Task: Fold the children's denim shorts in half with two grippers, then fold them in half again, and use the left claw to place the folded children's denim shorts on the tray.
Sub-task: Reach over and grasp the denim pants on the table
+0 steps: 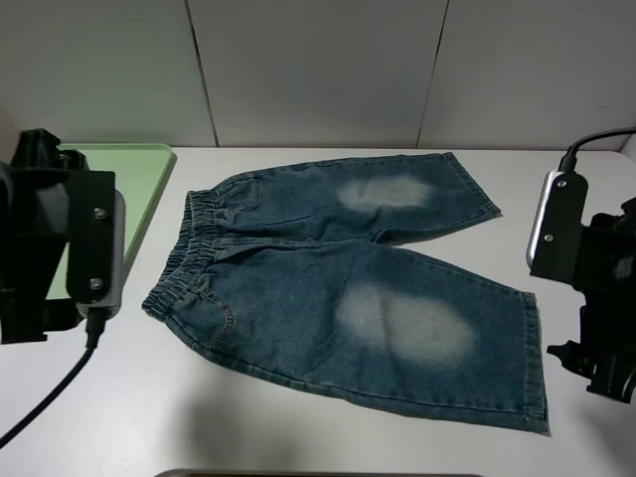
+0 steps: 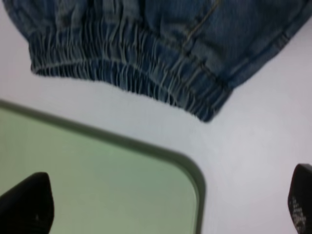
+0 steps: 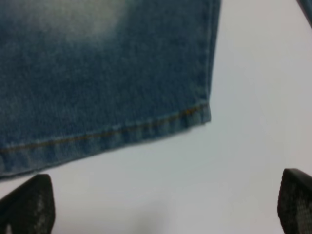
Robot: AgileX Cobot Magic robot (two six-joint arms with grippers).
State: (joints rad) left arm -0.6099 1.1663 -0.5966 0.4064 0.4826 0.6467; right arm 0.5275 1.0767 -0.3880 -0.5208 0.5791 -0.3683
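The children's denim shorts (image 1: 338, 288) lie spread flat on the white table, gathered waistband to the left and both legs, each with a pale faded patch, pointing right. The pale green tray (image 1: 139, 169) sits at the back left, partly hidden by my left arm. My left gripper (image 2: 163, 207) hovers open over the tray's corner (image 2: 146, 148), short of the waistband (image 2: 126, 68), and holds nothing. My right gripper (image 3: 161, 204) hangs open over bare table just past the near leg's hem corner (image 3: 195, 117), also empty. In the high view both arm ends (image 1: 70, 238) (image 1: 596, 288) stand off the cloth.
The white table (image 1: 298, 427) runs around the shorts on all sides. A grey panelled wall (image 1: 318, 70) closes the back. A dark rounded edge (image 1: 318, 474) shows at the table's front. A black cable (image 1: 50, 397) trails from the left arm.
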